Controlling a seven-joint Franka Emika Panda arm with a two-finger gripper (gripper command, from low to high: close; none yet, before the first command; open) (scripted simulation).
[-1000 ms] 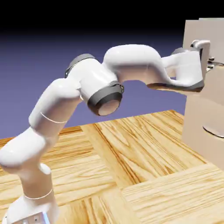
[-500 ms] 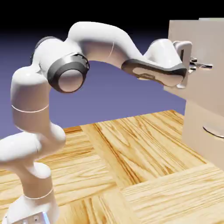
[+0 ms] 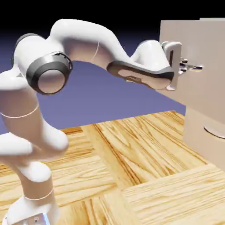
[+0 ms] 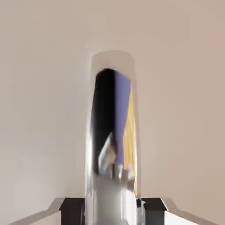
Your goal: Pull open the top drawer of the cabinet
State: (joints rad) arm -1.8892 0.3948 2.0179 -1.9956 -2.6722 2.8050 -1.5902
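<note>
The cabinet point(image 3: 206, 132) stands at the exterior view's right edge. Its top drawer point(image 3: 206, 44) juts out to the left of the fronts below it. My gripper point(image 3: 189, 67) is shut on the drawer's thin metal bar handle point(image 3: 197, 67). In the hand view the shiny handle point(image 4: 112, 132) runs up the middle, clamped between my two dark fingertips point(image 4: 72, 210), with my gripper point(image 4: 113, 211) right against it. The pale beige drawer front point(image 4: 39, 88) fills the background of that view.
Below the top drawer, a lower drawer front with a curved grey handle point(image 3: 215, 131) sits flush in the cabinet. The wooden table top point(image 3: 132, 176) spreads beneath the arm. My arm's elbow point(image 3: 48, 74) is folded back at the upper left.
My hand has drawn back to the left, still clamped on the handle. The top drawer has slid out of the cabinet with it. The elbow has swung up and left.
</note>
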